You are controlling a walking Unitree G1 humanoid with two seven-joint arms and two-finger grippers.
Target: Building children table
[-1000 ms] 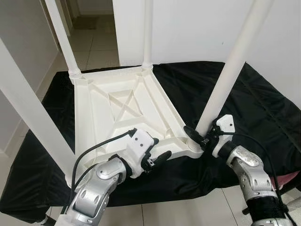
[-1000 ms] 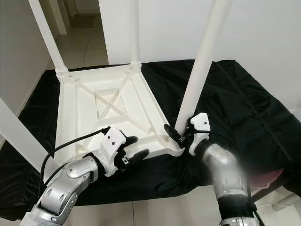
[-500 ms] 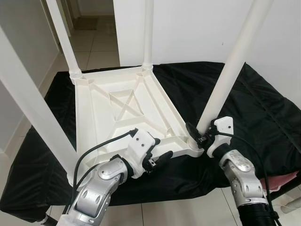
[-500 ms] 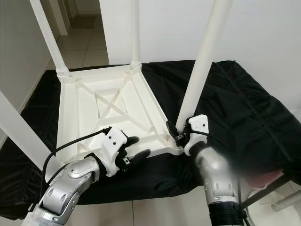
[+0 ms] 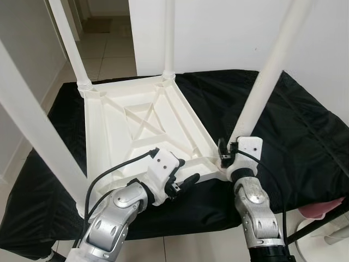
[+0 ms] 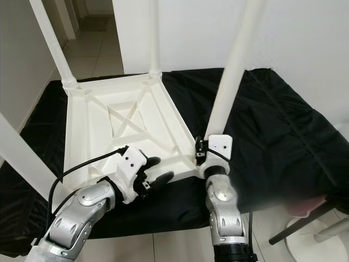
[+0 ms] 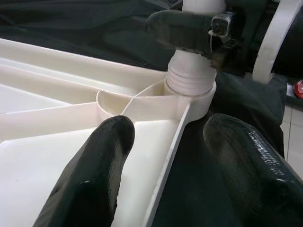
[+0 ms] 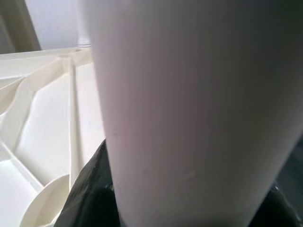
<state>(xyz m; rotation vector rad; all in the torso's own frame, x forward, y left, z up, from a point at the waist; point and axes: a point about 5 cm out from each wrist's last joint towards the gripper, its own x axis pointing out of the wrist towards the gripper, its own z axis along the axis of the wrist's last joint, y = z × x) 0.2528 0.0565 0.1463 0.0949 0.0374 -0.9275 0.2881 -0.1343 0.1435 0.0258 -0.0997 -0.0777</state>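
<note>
So the right gripper (image 5: 224, 154) sits at the lower middle-right of the head view, clamped on the base of the near right leg (image 5: 262, 87), right above where that leg goes into the corner socket (image 7: 189, 92) of the table top (image 5: 131, 123). In the right wrist shot the leg is pressed up huge against the camera with black fingers (image 8: 90, 189) showing on both sides of it, so it's holding the leg. The left gripper (image 5: 182, 173) is at the lower middle of the frame, fingers spread fairly wide, straddling the near edge of the table top; in the left wrist view one finger (image 7: 94, 175) sits over the white ribbed underside and the other is out over the black cloth (image 5: 305, 125), and I can't tell whether either actually touches the plastic. The table itself is white plastic, flipped upside down on the black-covered bench, taking up the middle-left of the picture, with X-shaped ribs showing on its underside. Four legs stand up from the corners: the far left leg (image 5: 68, 43), the far middle leg (image 5: 169, 33), the near left leg (image 5: 32, 120) and the one being held. Threaded ridges show at the bottom of the held leg above the socket. White tiled floor (image 5: 103, 49) in the upper left.
</note>
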